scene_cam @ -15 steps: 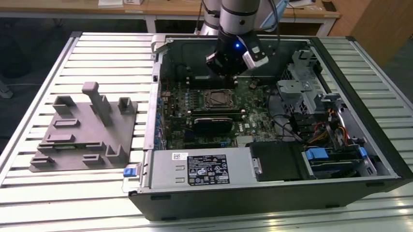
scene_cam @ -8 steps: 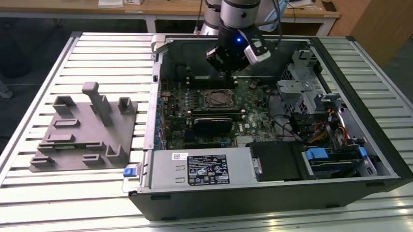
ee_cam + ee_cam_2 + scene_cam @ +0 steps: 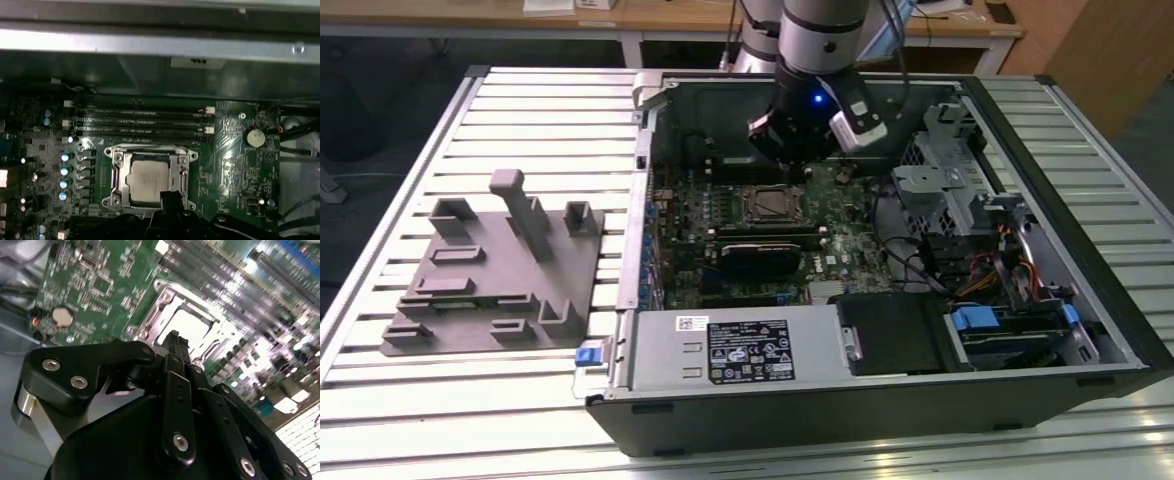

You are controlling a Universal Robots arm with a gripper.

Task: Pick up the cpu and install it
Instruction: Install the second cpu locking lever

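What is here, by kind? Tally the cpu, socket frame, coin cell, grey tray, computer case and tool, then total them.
cpu, lying in the socket: 1
socket frame: 1
coin cell: 1
grey tray, beside the case: 1
computer case, open: 1
tool, over the socket: 1
Total: 6

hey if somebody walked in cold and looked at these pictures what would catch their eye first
Probably the open computer case lying on the slatted table, with the robot's arm reaching down into it and its hand hanging over the green motherboard. Next, the cpu, a pale silvery square sitting inside the metal socket frame, just beyond the hand's tip in both wrist views. On the exterior view's left, a grey tray with upright posts lies beside the case.
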